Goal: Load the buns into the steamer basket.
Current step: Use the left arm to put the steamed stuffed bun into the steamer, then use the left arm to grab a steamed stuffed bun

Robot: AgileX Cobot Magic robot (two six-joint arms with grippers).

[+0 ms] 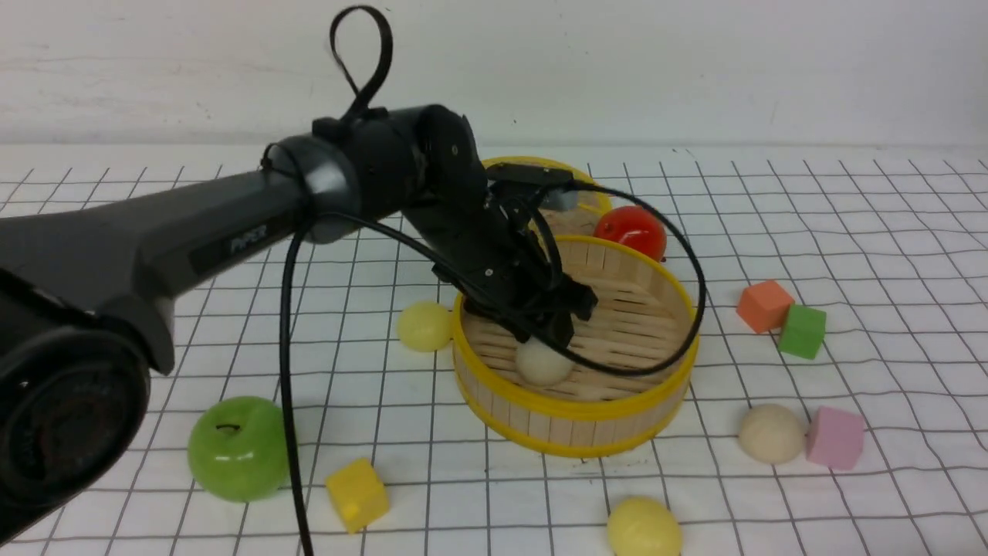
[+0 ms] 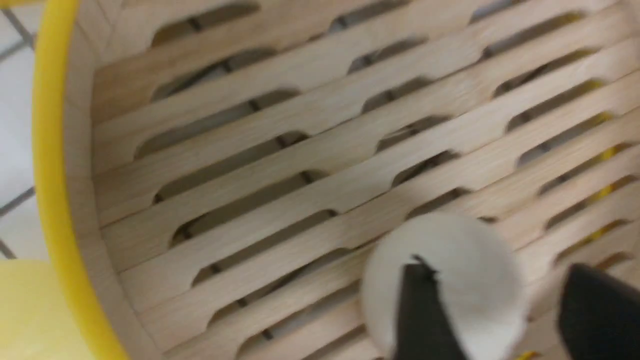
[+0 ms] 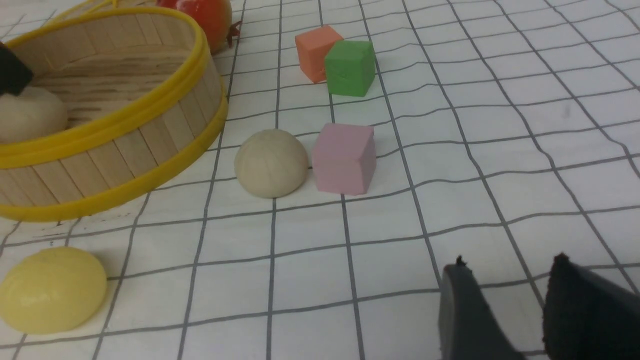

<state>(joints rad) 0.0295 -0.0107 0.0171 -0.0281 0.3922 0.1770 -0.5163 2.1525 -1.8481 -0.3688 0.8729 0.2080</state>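
Note:
The steamer basket stands mid-table with one off-white bun on its slatted floor. My left gripper hangs inside the basket right over that bun. In the left wrist view the gripper is open, its fingers straddling the bun with a gap on one side. A pale yellow bun lies outside against the basket's left wall. Another yellow bun lies in front, and a beige bun to the right. My right gripper is open and empty above the cloth, short of the beige bun.
A red tomato and the flat lid sit behind the basket. A green apple and a yellow cube lie front left. Orange, green and pink cubes lie right; the pink one is close to the beige bun.

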